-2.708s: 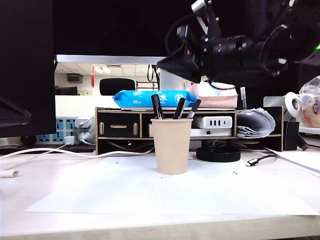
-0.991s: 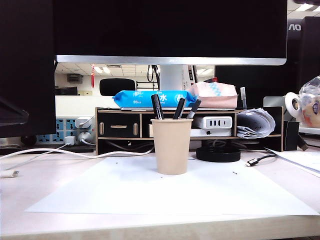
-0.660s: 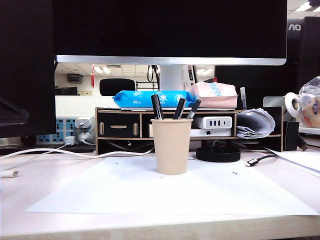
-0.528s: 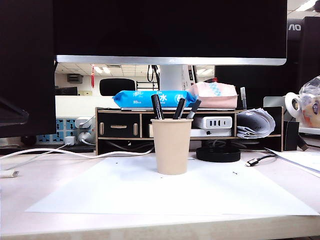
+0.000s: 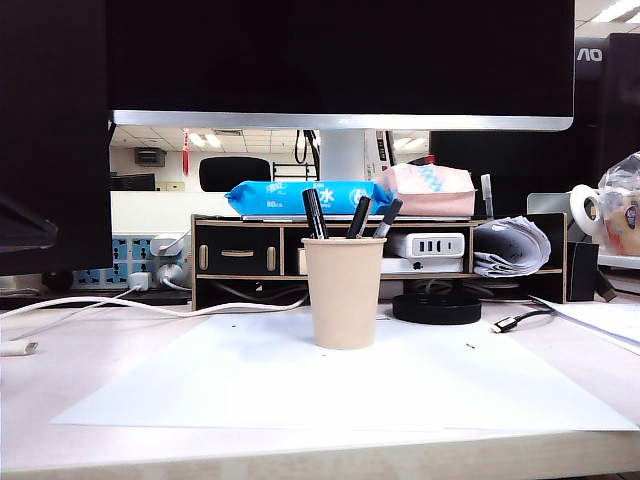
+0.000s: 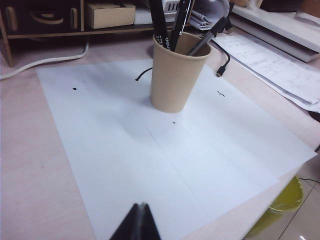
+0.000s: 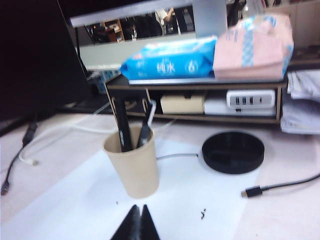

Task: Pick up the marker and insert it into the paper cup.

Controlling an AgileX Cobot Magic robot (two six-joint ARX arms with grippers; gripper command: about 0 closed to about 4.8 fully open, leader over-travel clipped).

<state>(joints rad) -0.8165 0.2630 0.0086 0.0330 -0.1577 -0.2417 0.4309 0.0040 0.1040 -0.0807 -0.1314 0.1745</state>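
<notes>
1. As I read the exterior view, the marker stands upright in the paper cup at frame centre, on the white sheet covering the table.
2. I judge the marker light, rigid and smooth-barrelled, so it may slip; a grip on the exposed upper barrel suits best.
3. I judge the cup light, thin-walled and easily tipped.
4. Left hand: shut, empty, low in its wrist view.
5. Right hand: shut, empty, short of the cup.
</notes>
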